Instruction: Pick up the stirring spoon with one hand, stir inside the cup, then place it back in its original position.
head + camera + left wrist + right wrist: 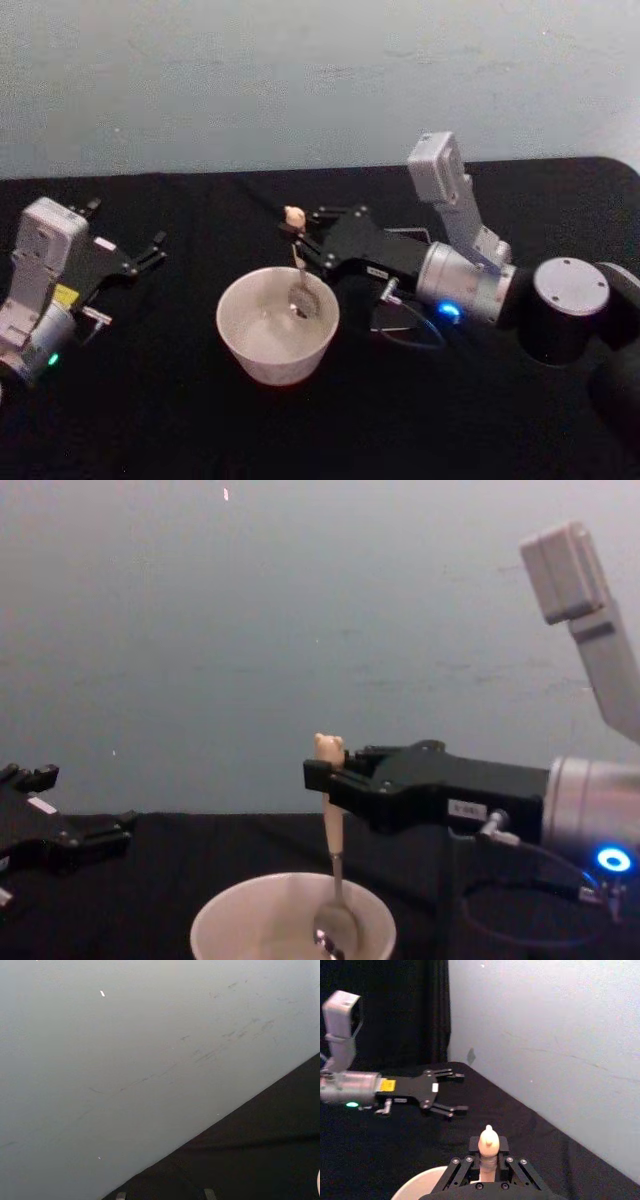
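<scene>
The right tool [322,775] is clamped on the spoon [331,830] just under its bear-head top. It holds the spoon nearly upright, with the metal bowl down inside the cup [240,335]. From the head view, the cup sits in the middle of the table [150,400], and this tool reaches it from about 3 o'clock. The pickup looks done and stirring is the step in hand. Setting the spoon back in its place is left. The left tool [461,1092] rests at 9 o'clock, fingers apart.

In my right wrist view, my right end effector [487,1156] hides all of the stirring spoon [488,1143] but its bear head, and the picture's edge cuts off the cup [422,1182].
</scene>
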